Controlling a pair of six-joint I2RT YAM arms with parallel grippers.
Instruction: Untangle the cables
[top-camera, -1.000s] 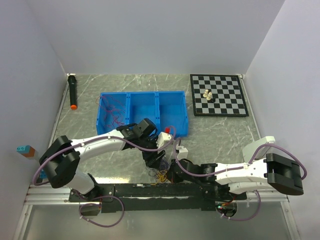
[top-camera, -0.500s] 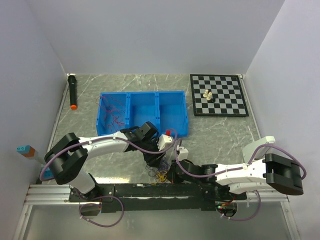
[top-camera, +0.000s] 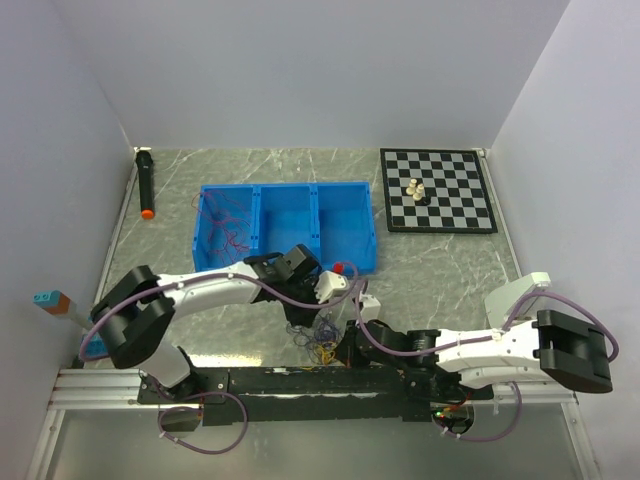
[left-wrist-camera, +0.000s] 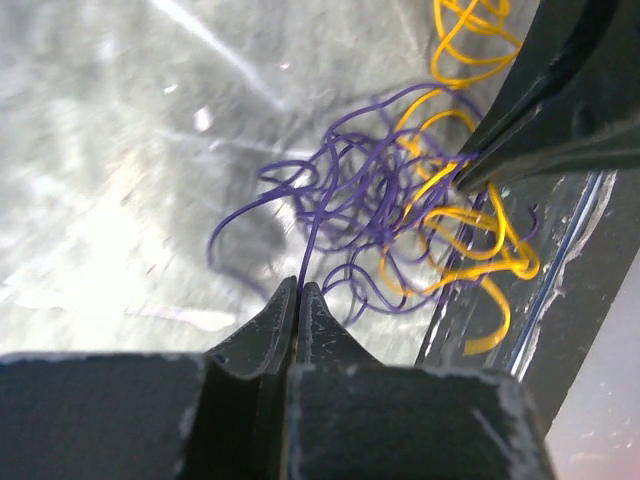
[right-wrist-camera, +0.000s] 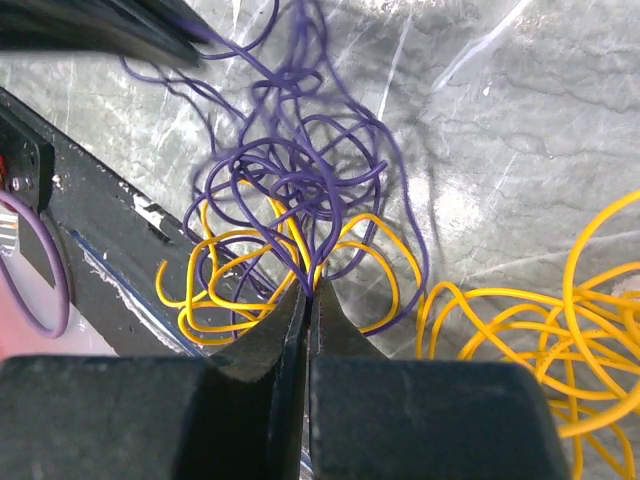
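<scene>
At the marble table's (top-camera: 440, 280) near edge, the left gripper (left-wrist-camera: 298, 292) is pinching one purple strand (left-wrist-camera: 306, 250) of the tangled cables (top-camera: 322, 340), while the right gripper (right-wrist-camera: 310, 292) is clamping purple and yellow loops (right-wrist-camera: 300, 200) at the knot, likely anchoring it so the strand pulls free.

One bin (top-camera: 285, 187), one chessboard (top-camera: 455, 205), one marker (top-camera: 146, 185) — two pincers (left-wrist-camera: 298, 288) (right-wrist-camera: 310, 290)

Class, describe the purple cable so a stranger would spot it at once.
Start at the blue divided bin and come toward the arms' bases, to the tangle at the table's near edge. The purple cable is the loopy one pinched by the left gripper and right gripper, wound through brighter yellow cable.
</scene>
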